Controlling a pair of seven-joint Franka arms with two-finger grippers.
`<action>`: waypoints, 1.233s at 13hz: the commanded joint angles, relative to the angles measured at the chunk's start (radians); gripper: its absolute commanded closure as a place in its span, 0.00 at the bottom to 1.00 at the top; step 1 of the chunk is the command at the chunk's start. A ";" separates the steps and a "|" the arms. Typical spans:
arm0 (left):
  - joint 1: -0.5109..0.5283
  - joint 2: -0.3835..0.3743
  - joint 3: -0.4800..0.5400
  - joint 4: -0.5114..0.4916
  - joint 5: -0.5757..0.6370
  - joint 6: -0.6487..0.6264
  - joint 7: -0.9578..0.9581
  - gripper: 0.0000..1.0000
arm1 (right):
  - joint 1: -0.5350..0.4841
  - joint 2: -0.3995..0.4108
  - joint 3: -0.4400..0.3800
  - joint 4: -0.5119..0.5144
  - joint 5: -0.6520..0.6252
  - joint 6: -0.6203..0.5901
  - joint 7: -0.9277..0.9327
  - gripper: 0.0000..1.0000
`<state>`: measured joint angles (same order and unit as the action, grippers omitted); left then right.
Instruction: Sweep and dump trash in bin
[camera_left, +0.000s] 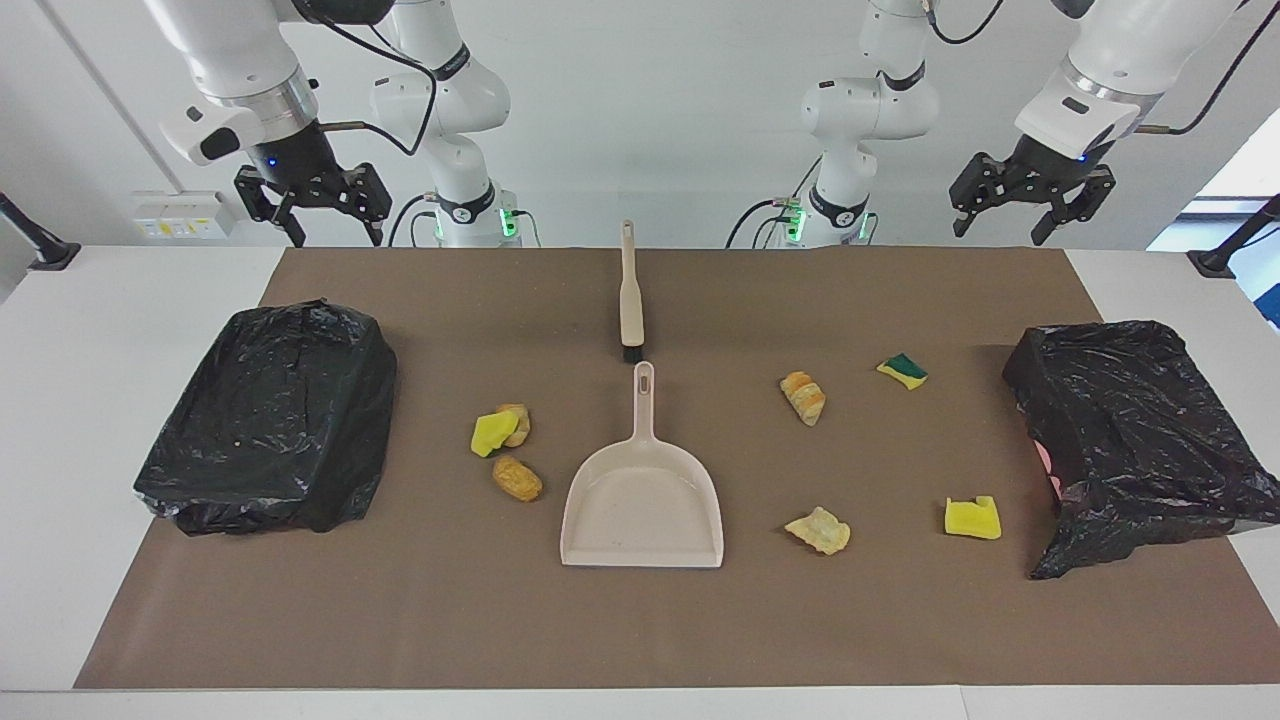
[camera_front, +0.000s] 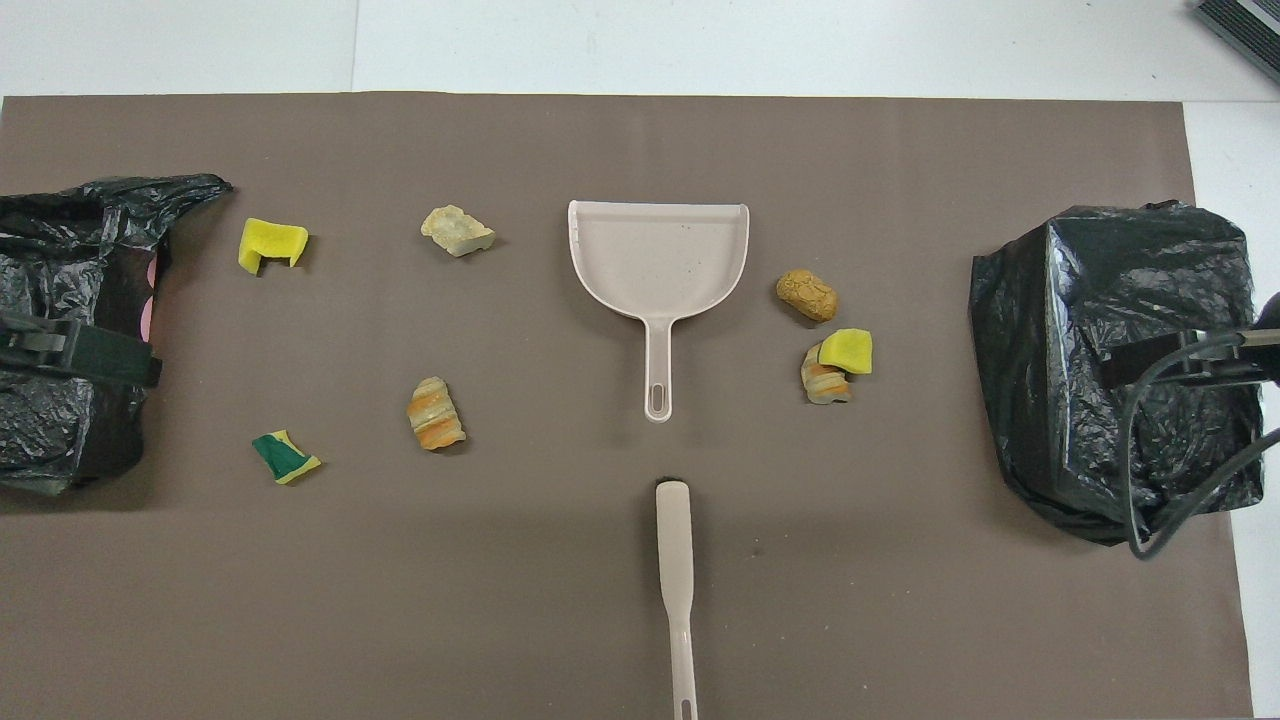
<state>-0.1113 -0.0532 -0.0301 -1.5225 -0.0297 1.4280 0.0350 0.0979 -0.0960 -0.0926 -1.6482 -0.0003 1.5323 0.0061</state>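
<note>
Facing view: we see both grippers, left (camera_left: 1024, 205) and right (camera_left: 313, 208), aloft with jaws open and empty. Trash (camera_left: 803, 396) lies scattered at the dustpan's (camera_left: 642, 510) three and nine o'clock on the table (camera_left: 100, 330).

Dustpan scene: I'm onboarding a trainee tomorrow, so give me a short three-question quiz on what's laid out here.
1. True or false: the dustpan already holds trash.
2. How many scraps lie on the brown mat?
3. Which lies nearer the robots: A) the brush, B) the dustpan, C) the notched yellow sponge piece?

Key:
1. False; its tray is bare.
2. Seven: three toward the right arm's end, four toward the left arm's end.
3. A. The brush lies just robot-side of the dustpan's handle, apart from it.

Both end effectors, left and right, hang open high above the black bags, holding nothing.
</note>
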 joint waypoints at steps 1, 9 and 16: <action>-0.108 -0.101 -0.005 -0.169 -0.004 0.093 -0.120 0.00 | -0.007 -0.011 0.002 -0.062 0.025 0.055 -0.017 0.00; -0.554 -0.148 -0.010 -0.461 -0.004 0.374 -0.602 0.00 | 0.052 0.146 0.013 -0.117 0.028 0.296 0.051 0.00; -0.835 -0.011 -0.010 -0.611 -0.004 0.648 -0.897 0.00 | 0.141 0.294 0.016 -0.104 0.080 0.471 0.202 0.00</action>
<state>-0.8833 -0.1115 -0.0620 -2.0989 -0.0320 1.9946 -0.8082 0.2355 0.1832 -0.0780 -1.7676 0.0508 1.9889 0.1770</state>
